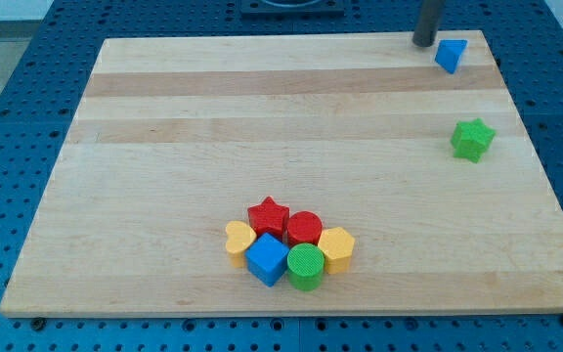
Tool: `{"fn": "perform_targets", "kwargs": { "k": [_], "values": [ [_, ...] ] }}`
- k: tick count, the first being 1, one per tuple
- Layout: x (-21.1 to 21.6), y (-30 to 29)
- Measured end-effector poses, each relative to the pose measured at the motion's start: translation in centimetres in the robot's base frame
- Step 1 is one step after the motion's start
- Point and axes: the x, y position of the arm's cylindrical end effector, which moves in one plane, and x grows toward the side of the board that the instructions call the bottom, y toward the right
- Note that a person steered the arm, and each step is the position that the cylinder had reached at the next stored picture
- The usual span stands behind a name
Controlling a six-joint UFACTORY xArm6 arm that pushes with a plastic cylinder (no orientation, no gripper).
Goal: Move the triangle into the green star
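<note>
Pale wooden board on a blue perforated bench sets the scene as the blue triangle sits near the far right corner, just to the right of my tip, which stands close beside it; whether the two touch cannot be told. The rod has no jaws and grasps nothing; it can only shove. The green star lies below and slightly right of my tip, apart from the triangle, with bare wood between them. The step in hand looks like lining up for the push: the tip likely needs to get above the triangle, then drive it down toward the star. Well away toward the view's bottom and left of my tip huddle a red star, red cylinder, yellow heart, blue cube, green cylinder and yellow hexagon, none blocking the route.
</note>
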Motion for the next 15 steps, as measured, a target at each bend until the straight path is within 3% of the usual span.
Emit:
{"fn": "perform_targets", "kwargs": {
  "k": [4,5,8,10,11,12,13,15],
  "values": [
    [0.0,3.3],
    [2.8,2.8],
    [25.0,2.8],
    [23.7,3.0],
    [16.7,3.4],
    [13.6,0.2],
    [14.4,-4.3],
    [15.1,-2.1]
  ]
}}
